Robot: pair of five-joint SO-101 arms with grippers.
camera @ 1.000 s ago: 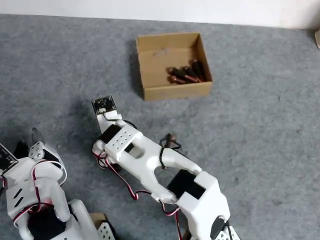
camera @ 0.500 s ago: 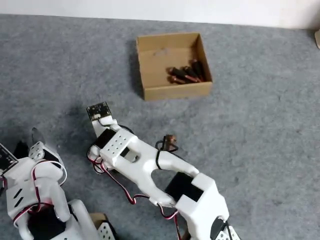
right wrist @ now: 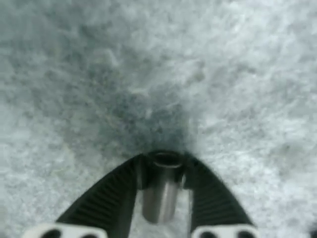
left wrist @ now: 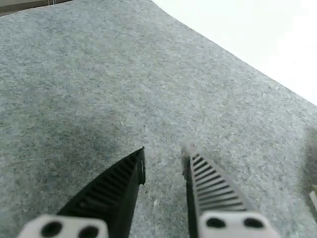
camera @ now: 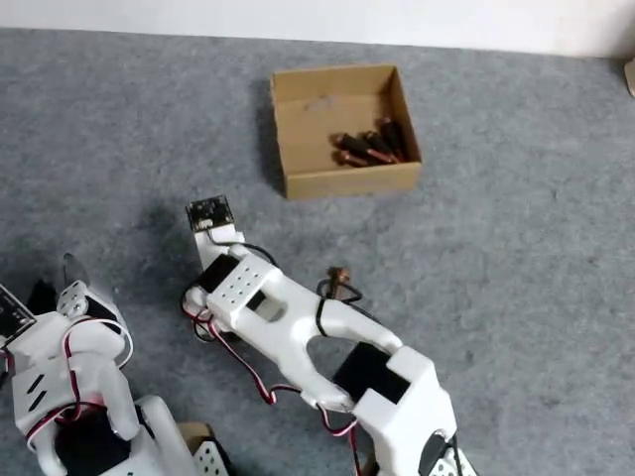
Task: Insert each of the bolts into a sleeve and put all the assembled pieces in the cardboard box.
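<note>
The right gripper (right wrist: 163,171) clamps a metal sleeve (right wrist: 161,196). The left gripper (left wrist: 163,166) hangs parted over carpet (left wrist: 99,74). The cardboard box (camera: 347,181) sits at twelve o'clock.

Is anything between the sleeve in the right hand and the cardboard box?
Nothing visible. The right hand grips the sleeve over bare carpet, and just carpet lies between it and the cardboard box. Its near wall has to be cleared.

I see the open cardboard box (camera: 298,109) at 12 o'clock, with dark reddish assembled pieces (camera: 369,147) clustered toward its 4 o'clock side. My right gripper (right wrist: 164,161) clamps a silvery sleeve (right wrist: 159,198).
</note>
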